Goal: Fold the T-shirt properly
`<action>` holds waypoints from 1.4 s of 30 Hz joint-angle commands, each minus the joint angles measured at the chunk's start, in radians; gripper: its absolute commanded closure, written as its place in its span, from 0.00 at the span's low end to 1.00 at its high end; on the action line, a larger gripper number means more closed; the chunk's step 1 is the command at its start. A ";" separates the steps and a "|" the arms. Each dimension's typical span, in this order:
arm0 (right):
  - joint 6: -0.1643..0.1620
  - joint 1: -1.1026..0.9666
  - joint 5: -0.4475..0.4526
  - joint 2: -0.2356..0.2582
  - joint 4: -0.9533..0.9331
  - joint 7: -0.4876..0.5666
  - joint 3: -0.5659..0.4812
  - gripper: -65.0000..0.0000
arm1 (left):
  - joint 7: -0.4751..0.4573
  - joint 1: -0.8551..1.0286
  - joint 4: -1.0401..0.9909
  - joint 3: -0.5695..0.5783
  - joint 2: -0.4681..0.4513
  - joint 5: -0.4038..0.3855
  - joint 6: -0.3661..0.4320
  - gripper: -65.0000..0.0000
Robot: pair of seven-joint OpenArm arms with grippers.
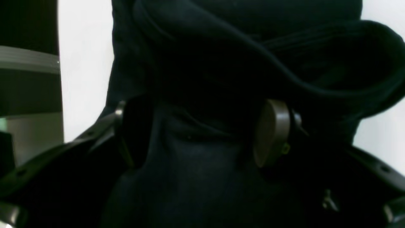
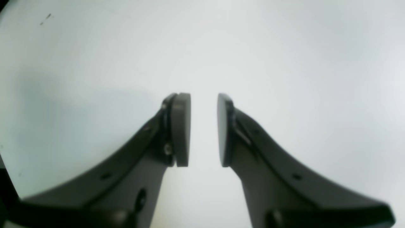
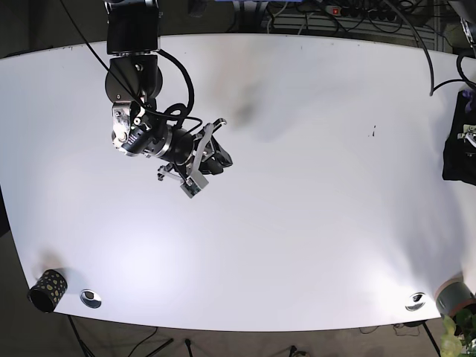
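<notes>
The dark T-shirt point(image 1: 221, 63) fills the left wrist view as a thick bunch with a ribbed edge at the upper right. My left gripper point(image 1: 202, 136) has its fingers point(image 1: 272, 133) wide apart, pressed on the cloth packed between them. In the base view the T-shirt point(image 3: 455, 160) is a dark mass at the table's far right edge. Over bare white table, my right gripper point(image 2: 204, 129) holds its pads a small gap apart with nothing between them. From the base camera, the right gripper point(image 3: 201, 169) hovers left of the table's centre.
The white table point(image 3: 297, 223) carries a black dotted cup point(image 3: 47, 290) at its front left corner and a grey cup point(image 3: 454, 296) at the front right. Cable grommets point(image 3: 91, 297) sit near the front edge. Cables and a power strip point(image 3: 357, 11) lie behind the table.
</notes>
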 commanded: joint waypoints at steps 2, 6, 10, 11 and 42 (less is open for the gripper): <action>0.006 0.021 0.015 0.001 0.026 0.022 0.002 0.80 | -0.001 -0.008 0.014 -0.038 -0.027 0.020 -0.030 0.31; 0.006 0.021 0.015 0.003 0.027 0.022 0.002 0.80 | 0.001 -0.005 0.091 -0.110 -0.024 0.021 -0.070 0.31; 0.006 0.021 0.015 0.033 0.049 0.026 0.003 0.80 | 0.036 0.000 0.249 -0.159 -0.004 0.021 -0.075 0.32; 0.006 0.020 0.015 0.041 0.057 0.029 0.003 0.80 | 0.061 0.000 0.298 -0.165 0.012 0.021 -0.073 0.32; -0.319 -0.249 -0.550 0.107 -0.092 0.965 0.217 0.80 | -0.518 0.357 0.766 0.080 0.633 0.207 0.336 0.31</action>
